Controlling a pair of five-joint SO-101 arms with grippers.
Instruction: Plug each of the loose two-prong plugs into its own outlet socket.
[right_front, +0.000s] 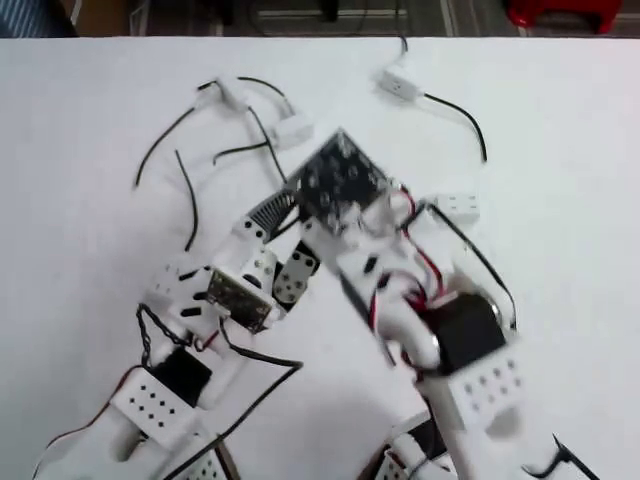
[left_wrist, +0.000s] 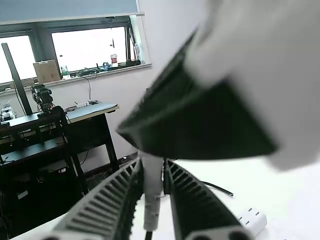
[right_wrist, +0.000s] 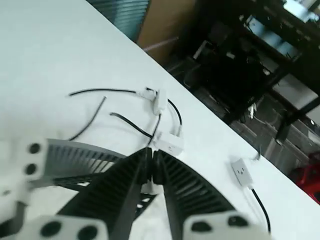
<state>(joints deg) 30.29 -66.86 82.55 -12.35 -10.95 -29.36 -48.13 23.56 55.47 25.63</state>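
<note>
Left gripper (left_wrist: 152, 166): clamped on your plug (left_wrist: 151, 205), its long axis along the fingers. Right gripper (right_wrist: 151, 155): fingers drawn together; outlet socket (right_wrist: 167, 144) just ahead of its tips, nearer this arm

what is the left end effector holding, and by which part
A white plug, clamped around its body by the left end effector.
</note>
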